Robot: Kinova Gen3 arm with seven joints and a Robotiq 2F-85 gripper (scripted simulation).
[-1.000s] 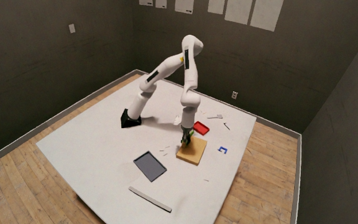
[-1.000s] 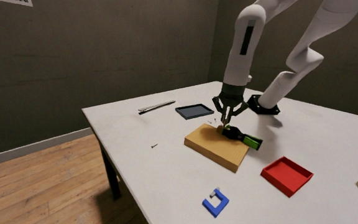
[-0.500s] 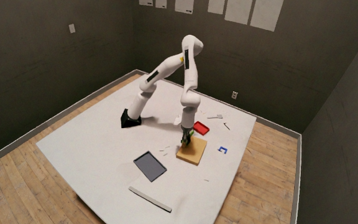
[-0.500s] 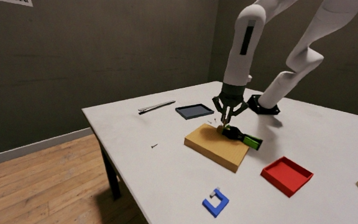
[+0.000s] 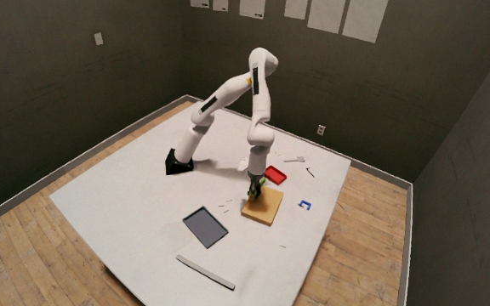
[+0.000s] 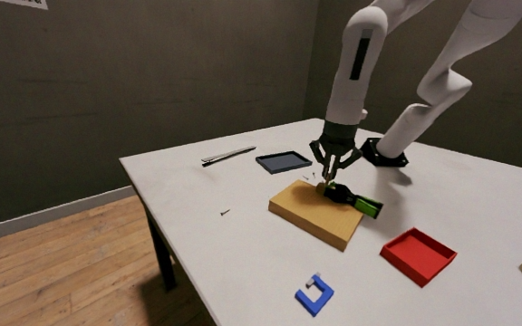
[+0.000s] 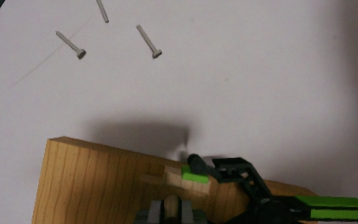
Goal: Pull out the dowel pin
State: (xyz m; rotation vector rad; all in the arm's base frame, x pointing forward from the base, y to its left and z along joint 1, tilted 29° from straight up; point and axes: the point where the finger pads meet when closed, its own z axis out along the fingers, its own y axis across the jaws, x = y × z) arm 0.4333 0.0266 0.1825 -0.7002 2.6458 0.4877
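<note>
presumably for a straight pull, the hand [image 5: 253,193] [image 6: 328,180] [image 7: 171,212] is upright over the board [image 5: 266,206] [image 6: 313,208] [image 7: 90,180], clenched on the pin [image 7: 171,204]. the clamp [image 6: 344,195] sits at the block (likely to brace it against twisting).

dowel pin [image 7: 171,206]: between gripper [image 7: 171,212] fingertips, over bench board [image 7: 90,180] | spring clamp [image 7: 252,187]: green pad on board's edge region | three screws [image 7: 71,45] [image 7: 149,42]: beyond board, on the tabletop [image 7: 260,80]
</note>
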